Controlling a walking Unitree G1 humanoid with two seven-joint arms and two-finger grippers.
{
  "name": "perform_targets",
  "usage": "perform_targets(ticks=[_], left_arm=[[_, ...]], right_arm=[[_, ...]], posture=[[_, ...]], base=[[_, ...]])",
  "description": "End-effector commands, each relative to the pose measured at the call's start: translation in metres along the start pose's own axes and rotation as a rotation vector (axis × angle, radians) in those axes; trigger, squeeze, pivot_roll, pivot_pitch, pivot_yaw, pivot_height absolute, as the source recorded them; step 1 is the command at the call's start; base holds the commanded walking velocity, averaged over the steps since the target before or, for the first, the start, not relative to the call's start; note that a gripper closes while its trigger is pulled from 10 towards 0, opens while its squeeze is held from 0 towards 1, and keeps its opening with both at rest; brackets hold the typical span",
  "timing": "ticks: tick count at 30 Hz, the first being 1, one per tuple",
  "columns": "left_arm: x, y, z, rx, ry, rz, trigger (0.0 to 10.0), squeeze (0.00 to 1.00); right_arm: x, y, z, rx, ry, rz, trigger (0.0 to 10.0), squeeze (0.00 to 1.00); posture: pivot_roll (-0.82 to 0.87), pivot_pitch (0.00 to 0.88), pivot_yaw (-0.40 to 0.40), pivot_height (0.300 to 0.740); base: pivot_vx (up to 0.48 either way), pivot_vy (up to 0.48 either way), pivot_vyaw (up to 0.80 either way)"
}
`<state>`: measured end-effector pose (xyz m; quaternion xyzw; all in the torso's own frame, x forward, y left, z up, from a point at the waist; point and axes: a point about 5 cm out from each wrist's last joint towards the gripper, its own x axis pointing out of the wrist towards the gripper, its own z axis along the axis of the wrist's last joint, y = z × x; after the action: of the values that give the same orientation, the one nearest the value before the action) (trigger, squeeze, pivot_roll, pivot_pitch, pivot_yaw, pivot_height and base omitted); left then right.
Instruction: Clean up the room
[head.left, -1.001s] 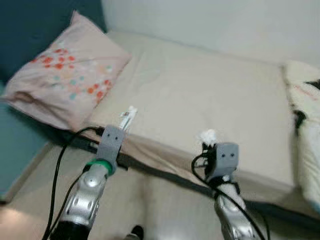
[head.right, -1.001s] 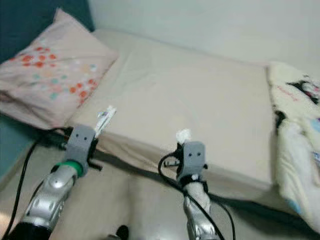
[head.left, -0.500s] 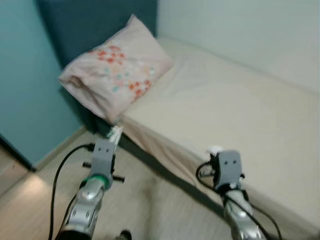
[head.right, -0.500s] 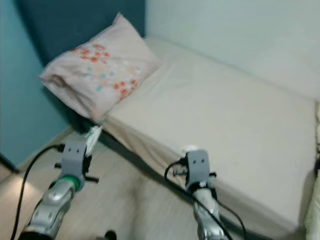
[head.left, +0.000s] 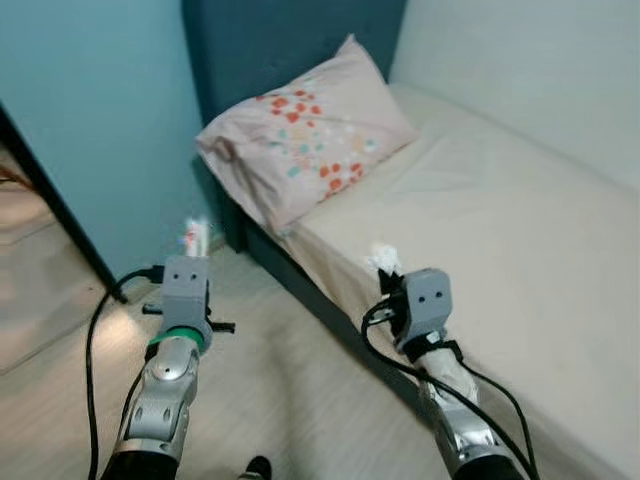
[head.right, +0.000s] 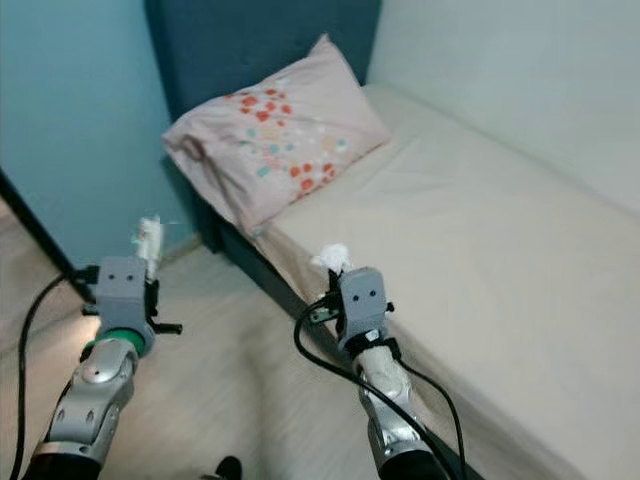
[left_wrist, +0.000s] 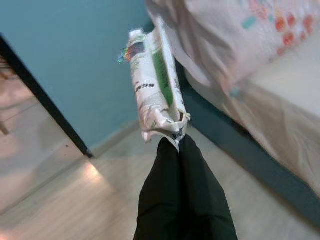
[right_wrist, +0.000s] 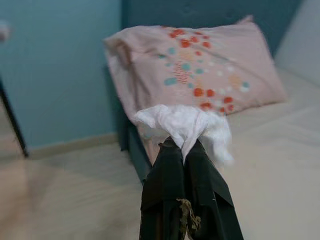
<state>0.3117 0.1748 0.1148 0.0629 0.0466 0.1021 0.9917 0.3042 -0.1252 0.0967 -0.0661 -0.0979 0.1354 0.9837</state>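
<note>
Left claw (left_wrist: 172, 142) clamped on crumpled wrapper (left_wrist: 155, 85), held above floor (head.left: 290, 400) left of bed (head.left: 520, 240). Right claw (right_wrist: 182, 145) pinched on white tissue wad (right_wrist: 185, 122) at near bed edge. Floral pillow (head.left: 305, 140) at upper centre.

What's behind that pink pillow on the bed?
Behind the pillow stands a dark teal headboard, with lighter teal wall to its left. The mattress carries the pillow; the headboard's lower part is hidden by it.

Teal wall (head.left: 90, 90) occupying upper left; dark blue headboard (head.left: 270, 40) standing behind the floral pillow (head.left: 305, 140); cream mattress (head.left: 500, 230) stretching right; pale wood floor (head.left: 270, 400) lying below.
</note>
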Motion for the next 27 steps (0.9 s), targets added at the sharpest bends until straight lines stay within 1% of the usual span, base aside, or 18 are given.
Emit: perform_targets(ticks=[1,2,3,4,5,7,8,10,11,15,17,19,27], left_arm=[[-0.002,0.012,-0.003,0.012,0.018,0.079,10.0,0.0],[-0.002,0.016,0.0,0.016,0.012,0.118,10.0,0.0],[-0.002,0.016,0.0,0.016,0.012,0.118,10.0,0.0],[-0.003,0.02,0.002,0.028,0.012,0.154,10.0,0.0],[-0.003,0.02,0.002,0.028,0.012,0.154,10.0,0.0],[-0.005,0.036,0.009,0.04,-0.009,0.275,10.0,0.0],[-0.006,0.041,0.012,0.04,-0.02,0.311,10.0,0.0],[-0.006,0.041,0.012,0.04,-0.02,0.311,10.0,0.0],[-0.009,0.045,0.016,0.053,-0.043,0.342,10.0,0.0],[-0.01,0.043,0.019,0.066,-0.065,0.322,10.0,0.0],[-0.01,0.039,0.022,0.074,-0.083,0.296,10.0,0.0],[-0.009,0.035,0.026,0.081,-0.101,0.276,10.0,0.0],[-0.009,0.031,0.031,0.088,-0.112,0.265,10.0,0.0]], right_arm=[[0.002,0.004,0.004,0.018,-0.015,0.027,10.0,0.0],[0.003,0.005,0.006,0.021,-0.021,0.043,10.0,0.0],[0.003,0.005,0.006,0.021,-0.021,0.043,10.0,0.0],[0.004,0.006,0.008,0.019,-0.028,0.055,10.0,0.0],[0.004,0.006,0.008,0.019,-0.028,0.055,10.0,0.0],[0.01,0.005,0.015,0.023,-0.053,0.074,10.0,0.0],[0.011,0.005,0.018,0.025,-0.062,0.077,10.0,0.0],[0.011,0.005,0.018,0.025,-0.062,0.077,10.0,0.0],[0.015,0.002,0.023,0.031,-0.079,0.074,10.0,0.0],[0.019,-0.001,0.027,0.037,-0.094,0.066,10.0,0.0],[0.02,-0.003,0.029,0.041,-0.1,0.061,10.0,0.0],[0.02,-0.003,0.03,0.042,-0.1,0.058,10.0,0.0],[0.016,-0.002,0.028,0.047,-0.095,0.056,10.0,0.0]], posture=[[0.04,0.087,-0.051,0.74],[0.04,0.087,-0.051,0.74],[0.04,0.087,-0.051,0.74],[0.06,0.094,-0.06,0.74],[0.06,0.094,-0.06,0.74],[0.07,0.101,-0.069,0.74],[0.07,0.101,-0.069,0.74],[0.07,0.101,-0.069,0.74],[0.07,0.101,-0.069,0.74],[0.08,0.108,-0.072,0.74],[0.08,0.108,-0.072,0.74],[0.08,0.108,-0.072,0.74],[0.08,0.108,-0.072,0.74]], base=[[0.0,0.0,0.73],[0.0,0.0,0.73],[0.0,0.0,0.73],[0.0,0.0,0.73],[0.0,0.0,0.73],[0.0,0.0,0.73],[0.0,0.0,0.73],[0.0,0.0,0.73],[0.0,0.0,0.73],[0.0,0.0,0.72],[0.0,0.0,0.73],[0.0,0.0,0.73],[0.0,0.0,0.72]])
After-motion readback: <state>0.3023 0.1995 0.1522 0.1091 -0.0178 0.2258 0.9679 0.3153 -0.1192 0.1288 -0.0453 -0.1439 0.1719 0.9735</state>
